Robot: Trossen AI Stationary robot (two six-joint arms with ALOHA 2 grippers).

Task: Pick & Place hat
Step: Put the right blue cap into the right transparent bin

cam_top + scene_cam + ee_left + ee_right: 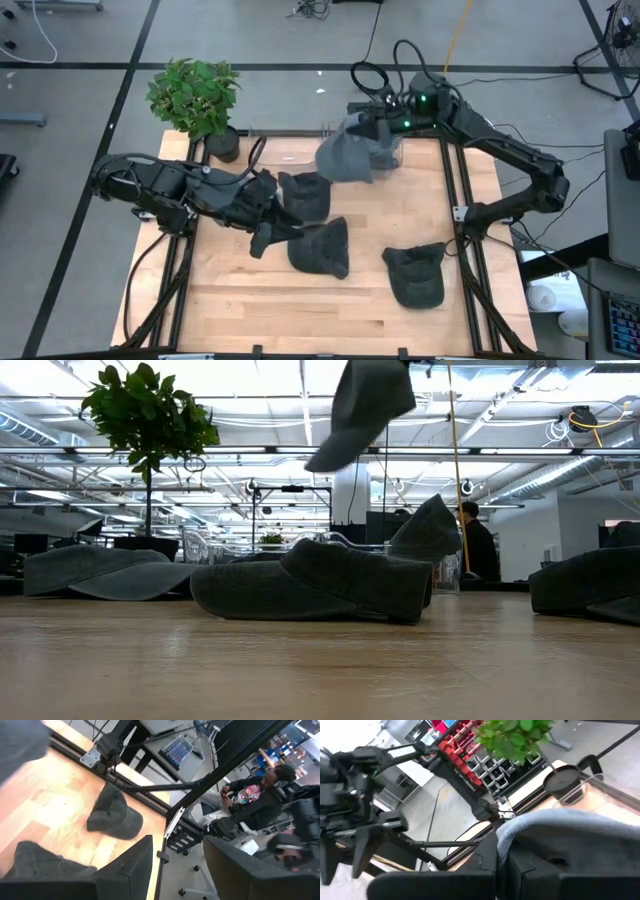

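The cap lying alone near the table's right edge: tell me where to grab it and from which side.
Take the cap by its rounded crown, coming straight down from above. It lies flat and apart from the other caps, so the soft crown bunches easily between the jaws. The brim looks too flat against the table.

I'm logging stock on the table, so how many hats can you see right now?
4. One hat hangs lifted in the right tool, one lies by the left tool, one at centre, one toward the right. Others may be hidden.
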